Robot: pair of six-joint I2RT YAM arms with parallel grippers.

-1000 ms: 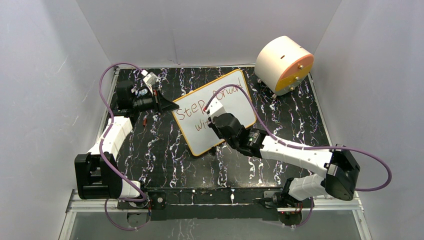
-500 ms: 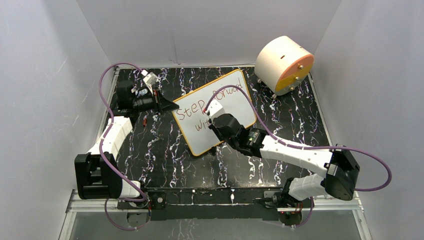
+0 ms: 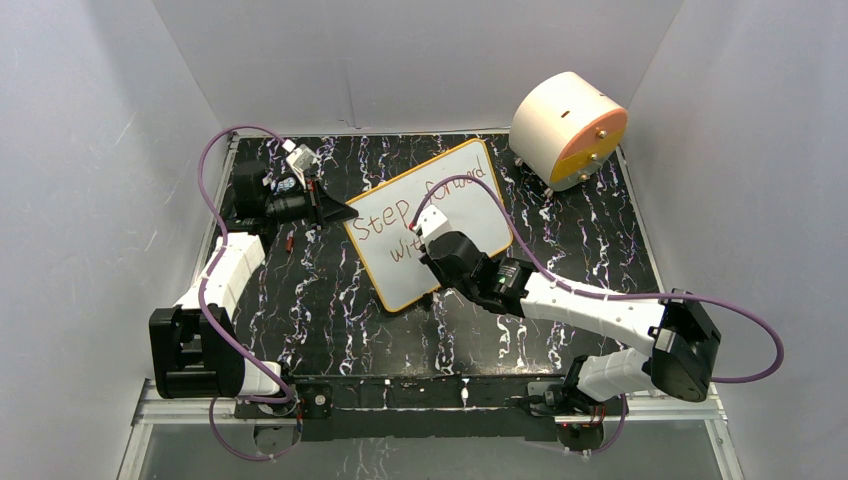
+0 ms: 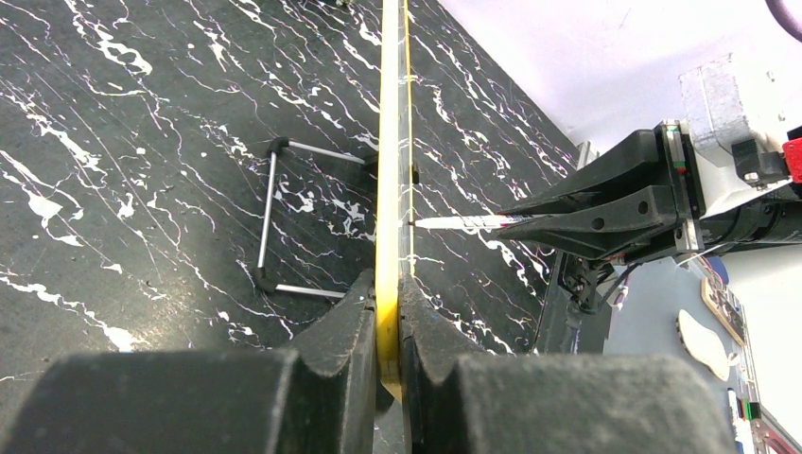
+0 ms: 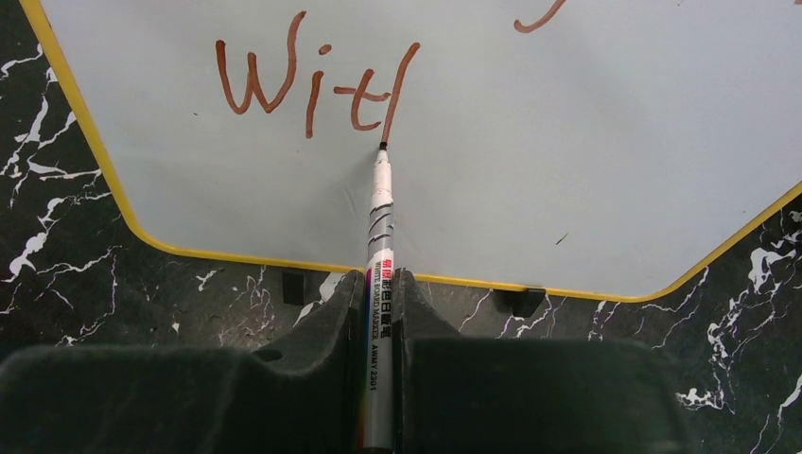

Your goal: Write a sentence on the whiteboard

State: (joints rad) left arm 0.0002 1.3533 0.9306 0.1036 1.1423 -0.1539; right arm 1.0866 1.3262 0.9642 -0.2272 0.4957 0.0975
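Whiteboard [image 3: 470, 190] mid-table; left gripper [image 4: 388, 293] pinches its left edge. Sentence [image 5: 284, 85]: "Step forward" written, second line at "Wit" plus one upright stroke. Right gripper [image 5: 380, 284] clamps marker [image 5: 379, 218], tip at that stroke's foot. Roughly halfway, I judge.

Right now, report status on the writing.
Left hand shut on yellow-framed white whiteboard edge. Right hand shut on white marker, tip on board. Red-brown sentence mid second line. Nothing blocking.
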